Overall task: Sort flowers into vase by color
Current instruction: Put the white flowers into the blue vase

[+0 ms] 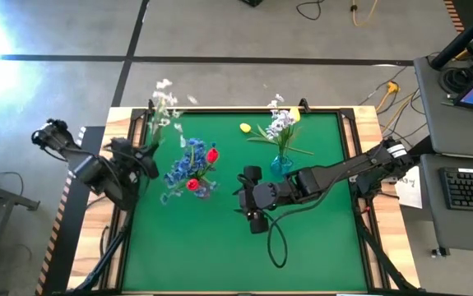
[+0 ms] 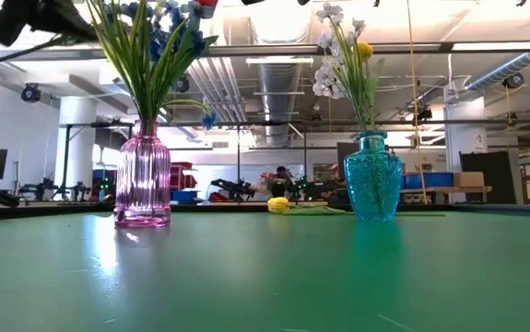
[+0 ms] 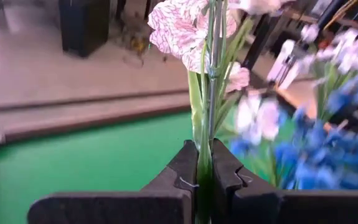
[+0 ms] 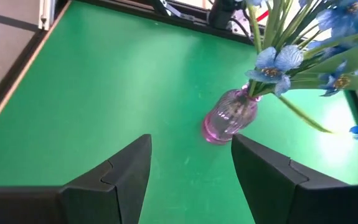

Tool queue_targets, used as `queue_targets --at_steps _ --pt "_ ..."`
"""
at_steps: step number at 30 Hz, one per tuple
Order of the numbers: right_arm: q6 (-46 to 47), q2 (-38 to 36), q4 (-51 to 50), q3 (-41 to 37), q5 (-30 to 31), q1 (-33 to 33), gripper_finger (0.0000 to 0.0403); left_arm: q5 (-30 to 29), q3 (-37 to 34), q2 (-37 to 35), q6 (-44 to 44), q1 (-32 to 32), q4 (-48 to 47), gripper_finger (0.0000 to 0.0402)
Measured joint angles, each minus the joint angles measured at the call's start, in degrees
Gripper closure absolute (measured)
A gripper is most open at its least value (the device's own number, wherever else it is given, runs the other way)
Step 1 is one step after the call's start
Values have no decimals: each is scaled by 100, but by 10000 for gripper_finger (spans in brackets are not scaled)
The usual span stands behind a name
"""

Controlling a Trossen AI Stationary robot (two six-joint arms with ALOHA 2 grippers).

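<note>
high: you look straight down | low: level across green table [image 2: 246, 277] | wrists: close, forward | low and right wrist share pink vase [image 4: 230, 117]

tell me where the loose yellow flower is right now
The loose yellow flower lies flat on the green mat near the table's far edge, just left of the teal vase in the high view, with no end effector touching it.

Glossy ribbed glass vases [image 2: 143, 184] on a matt green mat [image 2: 246, 277].
</note>
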Motion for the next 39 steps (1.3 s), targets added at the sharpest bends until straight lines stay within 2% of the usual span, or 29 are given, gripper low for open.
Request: queue_targets --at_steps 8,10,13,15,17,20,22,24,27,34,39 --pt "-612 -346 29 0 589 -19 188 -883 1164 -97 2073 135 176 401" --pt "-820 -547 195 -2 682 -64 188 -1053 1567 -49 2895 135 499 401" --pt "-1195 -870 691 -2 651 -193 188 -1058 2114 74 4645 135 1588 401" --pt "-1452 -1040 1031 0 637 -292 188 -823 2381 179 6166 135 2695 401" --pt "-1651 -1150 1287 0 531 -418 188 -260 2526 287 7850 142 4006 401" --pt "-1633 -1254 1531 -2 -89 -665 188 756 2543 470 10122 176 6221 401" --pt "-1385 -1296 1764 0 -605 -835 188 1512 2487 567 11128 192 7314 401" --pt "-1223 -1312 1884 0 -1096 -979 187 2058 2446 642 11586 255 7898 401" --pt "-1034 -1291 2196 -2 -1436 -1094 177 2370 2300 814 11789 430 8235 401" --pt "-1109 -1101 3339 -2 -1481 -1099 120 2511 1806 1345 11823 945 8923 401" --pt "-1023 -1085 3607 -2 -1485 -1104 81 2685 1506 1592 11869 1137 9723 401"
